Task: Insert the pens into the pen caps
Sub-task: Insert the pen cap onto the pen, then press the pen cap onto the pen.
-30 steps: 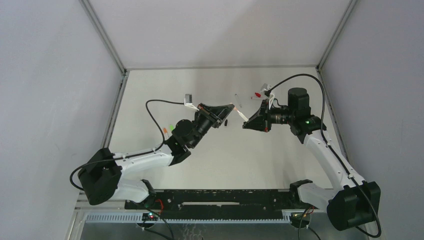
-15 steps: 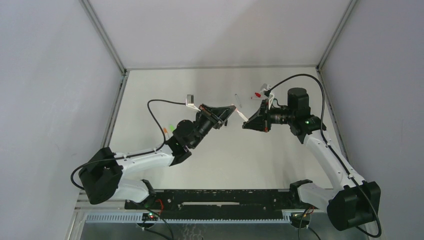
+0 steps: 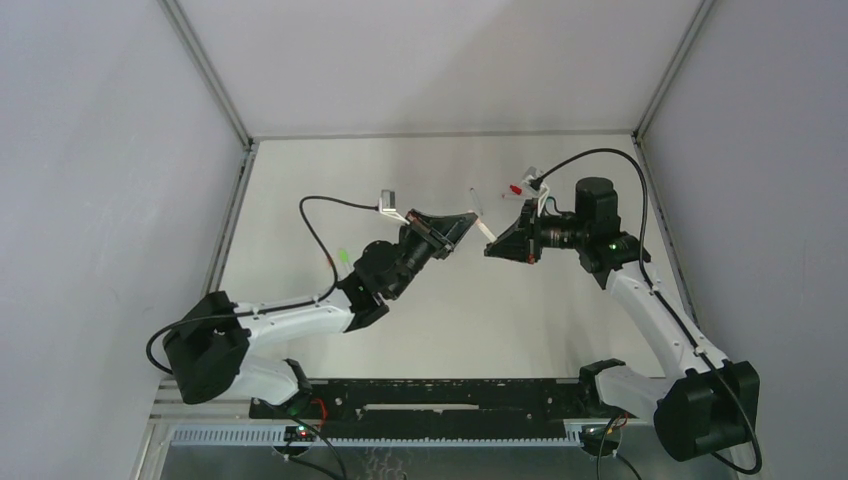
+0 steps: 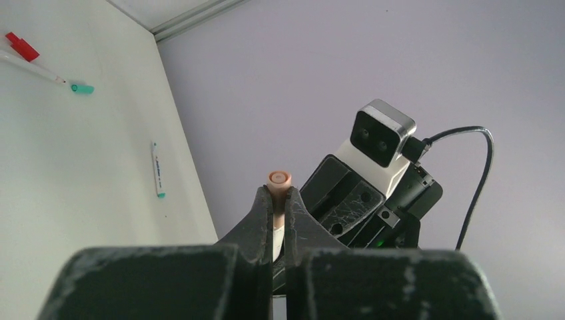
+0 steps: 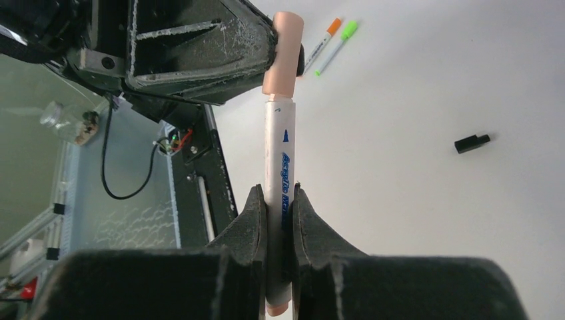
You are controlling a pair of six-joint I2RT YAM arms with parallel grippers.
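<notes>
My right gripper [image 5: 280, 200] is shut on a white-barrelled pen [image 5: 280, 160] with blue print, held in the air. The pen's far end meets a pale orange-pink pen cap [image 5: 283, 53], in line with the barrel. My left gripper [image 4: 278, 200] is shut on that cap [image 4: 280, 179], whose round end pokes out past the fingertips. In the top view the left gripper [image 3: 462, 222] and the right gripper [image 3: 492, 250] face each other above the table's middle, with the pen [image 3: 484, 230] between them.
An orange-capped pen [image 5: 324, 41] and a green-capped pen [image 5: 338, 45] lie side by side, and a black cap [image 5: 472, 142] lies alone. A teal-ended pen [image 4: 157, 169], a teal cap [image 4: 82, 88] and a red cap [image 4: 21, 47] lie at the back.
My left arm has shifted right, bringing the cap up to the pen's end. The right arm has held still with the pen.
</notes>
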